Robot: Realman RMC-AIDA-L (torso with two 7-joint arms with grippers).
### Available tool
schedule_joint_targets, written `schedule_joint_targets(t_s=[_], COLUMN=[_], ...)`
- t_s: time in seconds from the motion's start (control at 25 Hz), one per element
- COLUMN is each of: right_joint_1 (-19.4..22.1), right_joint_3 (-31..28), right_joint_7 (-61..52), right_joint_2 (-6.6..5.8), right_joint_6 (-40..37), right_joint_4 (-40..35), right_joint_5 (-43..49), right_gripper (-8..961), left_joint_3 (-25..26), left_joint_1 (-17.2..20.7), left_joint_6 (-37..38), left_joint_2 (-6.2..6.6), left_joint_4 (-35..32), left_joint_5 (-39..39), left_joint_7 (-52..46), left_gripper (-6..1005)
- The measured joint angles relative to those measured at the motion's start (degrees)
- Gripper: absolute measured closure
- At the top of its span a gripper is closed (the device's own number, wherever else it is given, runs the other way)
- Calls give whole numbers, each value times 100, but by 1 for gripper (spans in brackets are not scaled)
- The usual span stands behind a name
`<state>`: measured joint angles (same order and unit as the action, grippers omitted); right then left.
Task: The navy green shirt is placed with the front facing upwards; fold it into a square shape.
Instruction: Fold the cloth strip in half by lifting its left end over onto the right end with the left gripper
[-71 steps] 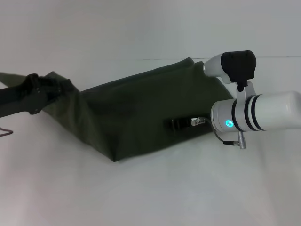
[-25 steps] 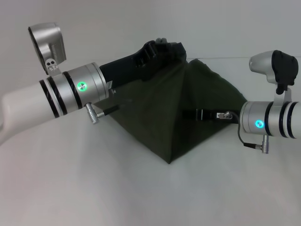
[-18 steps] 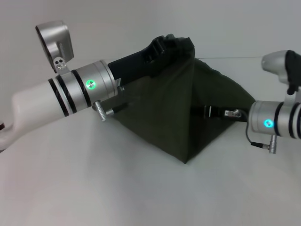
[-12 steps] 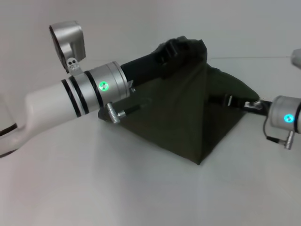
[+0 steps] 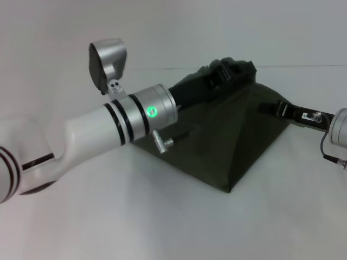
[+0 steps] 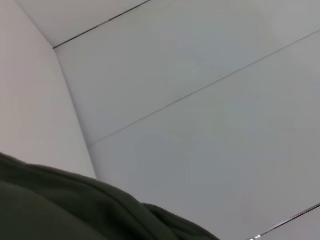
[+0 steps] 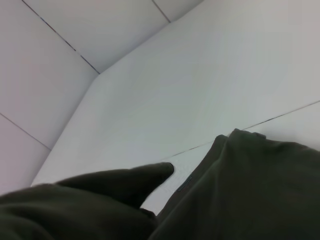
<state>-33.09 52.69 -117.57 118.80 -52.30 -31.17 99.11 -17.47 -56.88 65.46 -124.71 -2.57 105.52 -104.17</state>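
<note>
The shirt (image 5: 227,135) hangs lifted off the white table (image 5: 135,222), draped like a tent between the two claws, its lowest fold corner touching the table below them. No lettering or label can be read on the cloth. The left claw (image 5: 230,69) is at the peak of the tent, clamped on a bunch of fabric. The right claw (image 5: 271,107) is lower and just beside it, reaching in from the right against the cloth; whether it is wide or narrow cannot be told. Both wrist views show dark folds (image 6: 60,205) (image 7: 240,190) against pale panels
</note>
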Motion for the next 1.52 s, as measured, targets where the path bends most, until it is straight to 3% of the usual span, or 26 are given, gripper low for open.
schedule_joint_targets(t_s=[0.32,0.8,1.04,1.2,1.28,1.52], right_joint_1=[-33,-41,-57,53,145,424], right_joint_3=[-11,-1,8,-18,-40,-403], right_joint_7=[16,24,24,13,-4,-34], right_joint_2=[2,15,20,-28,-104,-480], right_joint_6=[24,28,37,-22,-107,-561], right_joint_4=[-4,-4,-3,-30,-67,-85], right_joint_5=[13,29,29,29,29,36], right_gripper=[954,944,911,888,877,844], left_joint_3=[703,1230,1275,1375,1367,1200], left_joint_1=[-137,-120,-59,170,319,877], left_joint_6=[-447,-804,-418,57,302,1201], left_joint_2=[0,0,0,21,38,62], left_joint_4=[672,1271,1310,1221,1079,225], left_joint_5=[-33,73,68,79,129,775], left_joint_7=[955,1994,2314,2162,1907,821], left_gripper=[953,951,827,637,549,307])
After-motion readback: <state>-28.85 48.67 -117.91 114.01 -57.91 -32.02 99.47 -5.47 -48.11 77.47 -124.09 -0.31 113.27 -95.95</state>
